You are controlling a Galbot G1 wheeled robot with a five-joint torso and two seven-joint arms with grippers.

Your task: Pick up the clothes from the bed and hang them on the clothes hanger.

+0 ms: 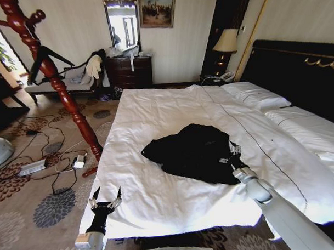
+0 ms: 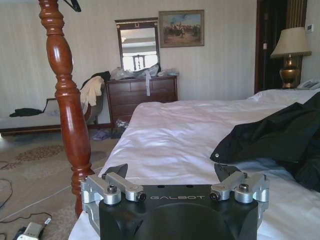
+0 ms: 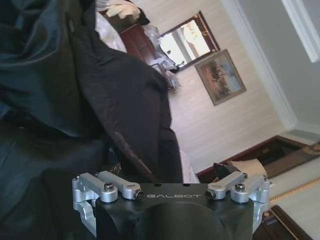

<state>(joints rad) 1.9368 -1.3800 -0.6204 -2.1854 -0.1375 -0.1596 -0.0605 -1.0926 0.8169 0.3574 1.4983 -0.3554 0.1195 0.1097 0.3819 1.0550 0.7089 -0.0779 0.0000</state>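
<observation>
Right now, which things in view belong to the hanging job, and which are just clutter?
Job:
black garment lying on the bed
wooden coat stand
right gripper at the garment, open
left gripper at the bed's corner, open

Clutter:
dresser
lamp
floor cables

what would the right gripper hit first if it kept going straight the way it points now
Most likely the clothes: the right gripper points, open, at the black fabric heaped on the bed, already at its edge, though depth is unclear.
</observation>
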